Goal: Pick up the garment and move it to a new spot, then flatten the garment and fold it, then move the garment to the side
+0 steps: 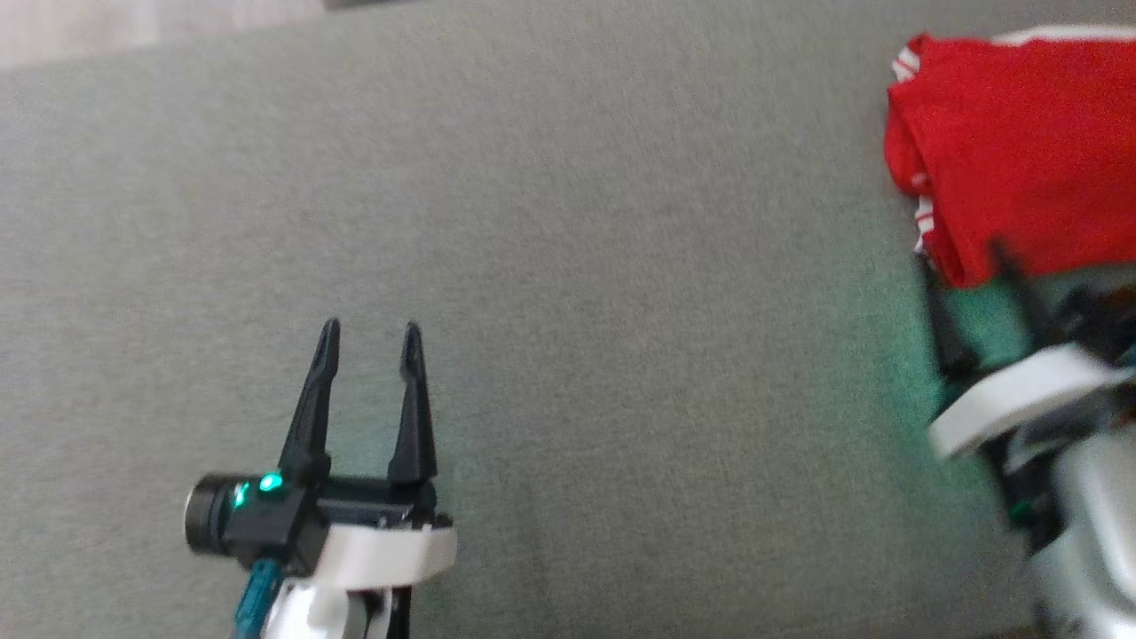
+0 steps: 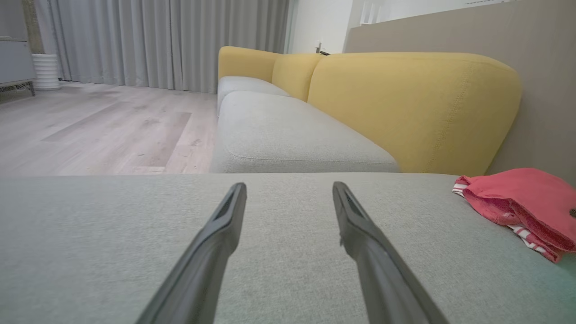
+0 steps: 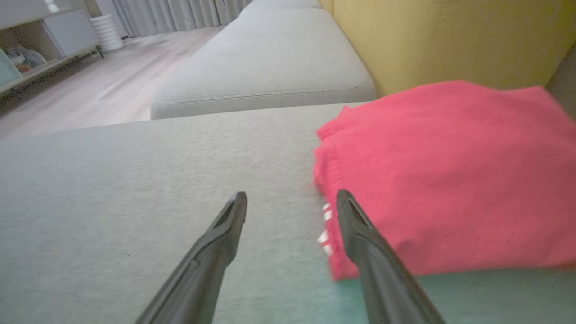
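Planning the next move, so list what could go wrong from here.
1. The right tool, open, has one finger at the striped edge of the folded garment; a sweep there might snag a layer and undo the fold.
2. The garment lies close to the yellow backrest; pushing it that way could bunch it up.

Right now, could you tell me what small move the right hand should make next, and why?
Probably ease the right hand back, clear of the garment: it lies folded far right on the cushion, and the hand is open, holding nothing.
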